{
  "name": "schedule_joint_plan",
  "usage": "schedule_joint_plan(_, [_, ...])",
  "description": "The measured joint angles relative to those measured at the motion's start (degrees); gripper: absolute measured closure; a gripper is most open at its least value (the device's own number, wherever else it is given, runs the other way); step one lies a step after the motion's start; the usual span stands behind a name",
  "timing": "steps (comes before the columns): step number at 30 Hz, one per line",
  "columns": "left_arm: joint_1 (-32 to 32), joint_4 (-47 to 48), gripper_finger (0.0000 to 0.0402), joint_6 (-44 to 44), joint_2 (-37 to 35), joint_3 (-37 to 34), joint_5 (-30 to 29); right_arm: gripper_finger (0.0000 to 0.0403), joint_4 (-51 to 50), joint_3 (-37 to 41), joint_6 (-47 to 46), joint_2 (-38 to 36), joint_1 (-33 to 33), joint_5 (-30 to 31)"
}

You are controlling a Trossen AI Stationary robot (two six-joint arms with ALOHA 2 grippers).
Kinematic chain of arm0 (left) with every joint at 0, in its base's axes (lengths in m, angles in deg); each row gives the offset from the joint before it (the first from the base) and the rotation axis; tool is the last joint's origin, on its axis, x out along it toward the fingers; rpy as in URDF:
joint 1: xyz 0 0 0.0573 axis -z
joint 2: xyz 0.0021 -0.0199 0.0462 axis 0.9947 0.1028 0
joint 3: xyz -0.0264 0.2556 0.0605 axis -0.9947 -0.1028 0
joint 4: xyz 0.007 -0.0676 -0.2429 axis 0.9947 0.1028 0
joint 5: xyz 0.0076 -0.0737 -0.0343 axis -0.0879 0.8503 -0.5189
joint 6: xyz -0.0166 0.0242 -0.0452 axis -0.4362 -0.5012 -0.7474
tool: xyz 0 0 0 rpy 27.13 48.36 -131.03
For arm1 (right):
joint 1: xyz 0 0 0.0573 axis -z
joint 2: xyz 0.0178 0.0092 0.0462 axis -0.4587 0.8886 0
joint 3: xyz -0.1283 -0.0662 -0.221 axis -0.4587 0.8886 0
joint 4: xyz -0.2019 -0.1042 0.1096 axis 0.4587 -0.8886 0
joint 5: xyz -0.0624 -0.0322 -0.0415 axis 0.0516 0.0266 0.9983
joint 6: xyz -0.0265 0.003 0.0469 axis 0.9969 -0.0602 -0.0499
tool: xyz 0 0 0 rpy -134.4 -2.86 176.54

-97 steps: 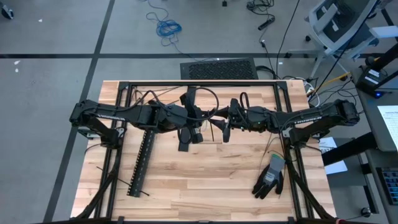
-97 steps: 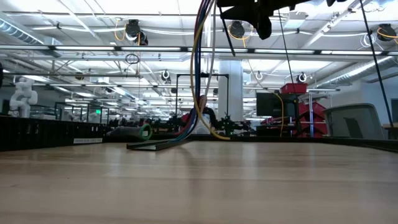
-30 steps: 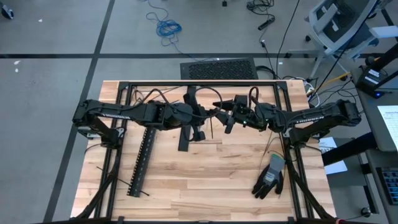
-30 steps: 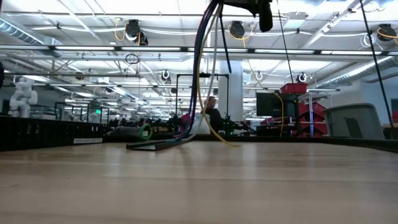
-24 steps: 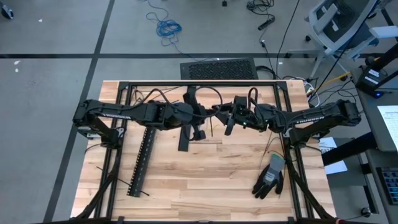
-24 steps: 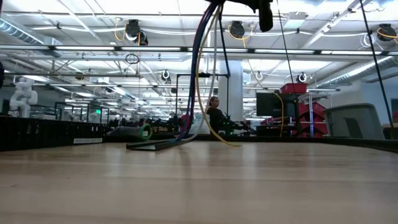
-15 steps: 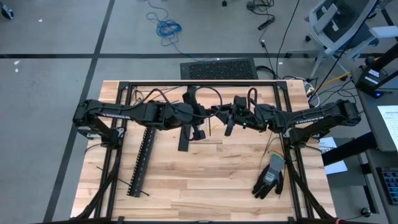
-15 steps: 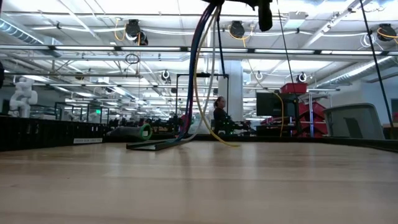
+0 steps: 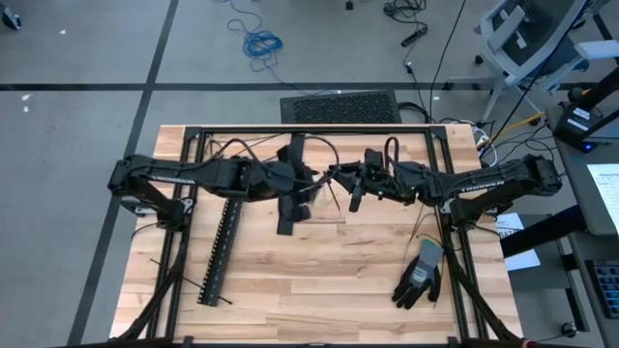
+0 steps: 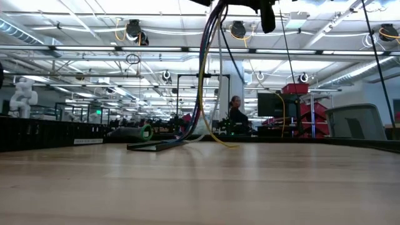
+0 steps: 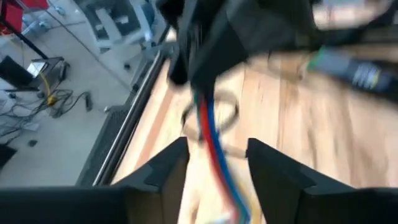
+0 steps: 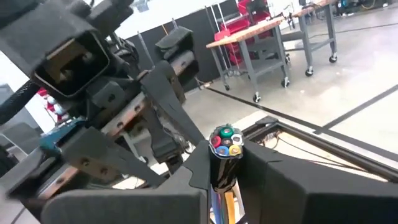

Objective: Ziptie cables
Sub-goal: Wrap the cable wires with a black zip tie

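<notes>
The cables [image 10: 203,75] are a bundle of blue, red, yellow and white wires, hanging from the grippers above mid-table. Their lower ends [image 10: 187,134] lie on the wood, and a yellow wire [image 10: 222,142] trails off to one side. My right gripper [image 9: 343,181] [image 12: 227,158] is shut on the bundle's dark connector end. My left gripper [image 9: 309,186] [image 11: 217,149] is open just left of it. The wires [image 11: 214,146] run between its two fingers. My right gripper pinches the bundle between its two fingers just behind the dark round connector [image 12: 225,144], whose coloured wire ends stick out past the fingertips. It comes in level from the table's right. The bundle hangs below it, lower ends on the table. My left gripper has the wires between its open fingers; I cannot tell whether they touch.
A long black perforated strip [image 9: 221,249] lies on the left half of the table. A dark block [image 9: 288,215] sits under the grippers, and thin black plastic strips [image 9: 189,282] lie near the left front. A black glove [image 9: 420,275] rests at the right front. Black frame rails [image 9: 309,130] border the table.
My left gripper has drawn back a little toward the table's left edge, away from the right gripper. The hanging bundle has swung slightly sideways in the low view, its lower ends staying on the table. A person in the room behind has walked across.
</notes>
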Motion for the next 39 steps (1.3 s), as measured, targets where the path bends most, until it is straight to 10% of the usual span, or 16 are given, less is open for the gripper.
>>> schedule_joint_plan(15, [0.6,25.8,0.0205,-10.0,-7.2,0.0,-6.2,0.0379,-39.9,0.1,-1.9,-0.2,0.0,-3.4])
schedule_joint_plan(28, [2.4,27.9,0.0206,-5.5,-13.3,-0.1,-13.5,0.0379,15.8,-6.3,-14.0,14.7,1.5,-16.7])
schedule_joint_plan(33, [2.4,27.9,0.0206,-5.5,-19.3,-0.1,-17.1,0.0379,12.0,-18.7,-13.2,22.4,1.1,-29.2])
schedule_joint_plan(39, [2.4,27.7,0.0206,-8.2,-22.8,-0.1,-19.4,0.0379,-10.2,-20.3,-9.1,21.2,2.4,-26.2])
